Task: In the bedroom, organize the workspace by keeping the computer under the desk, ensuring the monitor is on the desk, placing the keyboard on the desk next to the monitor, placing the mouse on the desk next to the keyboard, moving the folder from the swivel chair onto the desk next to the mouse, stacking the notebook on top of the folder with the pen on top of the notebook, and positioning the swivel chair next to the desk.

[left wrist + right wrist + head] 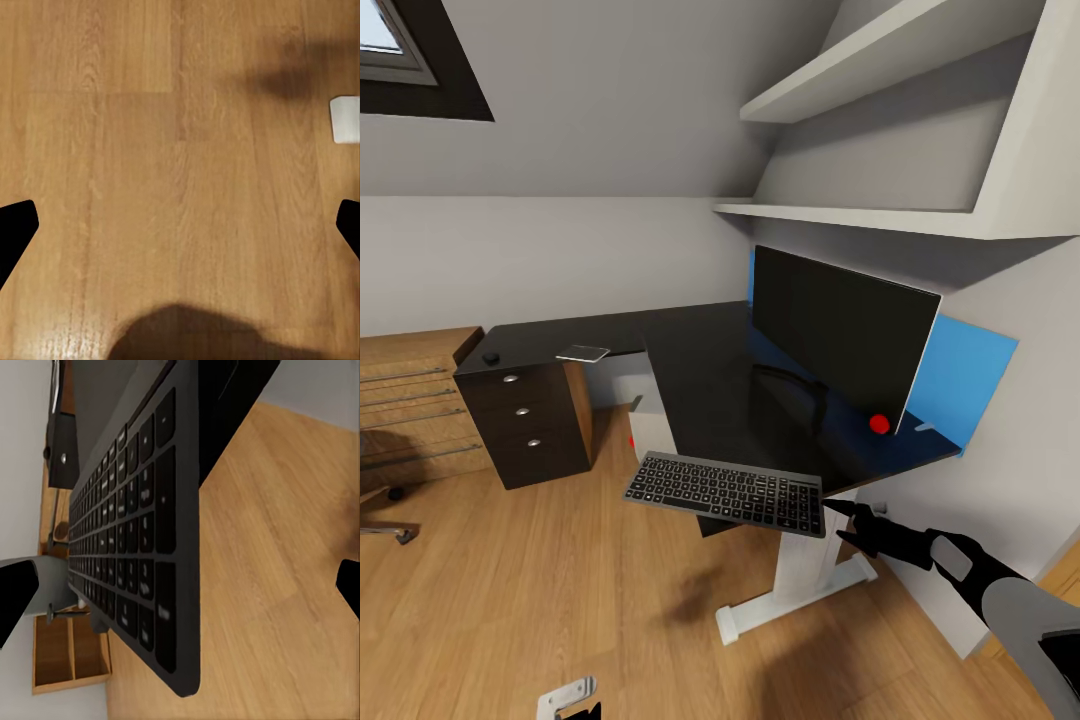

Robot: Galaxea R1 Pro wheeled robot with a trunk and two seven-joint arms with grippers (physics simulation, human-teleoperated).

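The black monitor (845,335) stands on the dark desk (710,380) against the wall. A dark keyboard (725,493) lies at the desk's front corner and overhangs the floor. My right gripper (847,522) is at its right end, open; in the right wrist view the keyboard (142,532) runs edge-on between the wide-apart fingers (15,592). A small black mouse (491,357) and a flat pale item (582,352) lie on the desk's left wing. My left gripper (575,700) hangs low over the floor, open and empty. A white computer case (650,425) shows under the desk.
A dark drawer unit (525,420) stands under the desk's left end, with a wooden shelf unit (410,400) beyond it. A chair base (385,510) shows at the left edge. A red round object (879,423) sits by the monitor. White wall shelves (880,150) hang above. The desk's white foot (790,600) rests on the floor.
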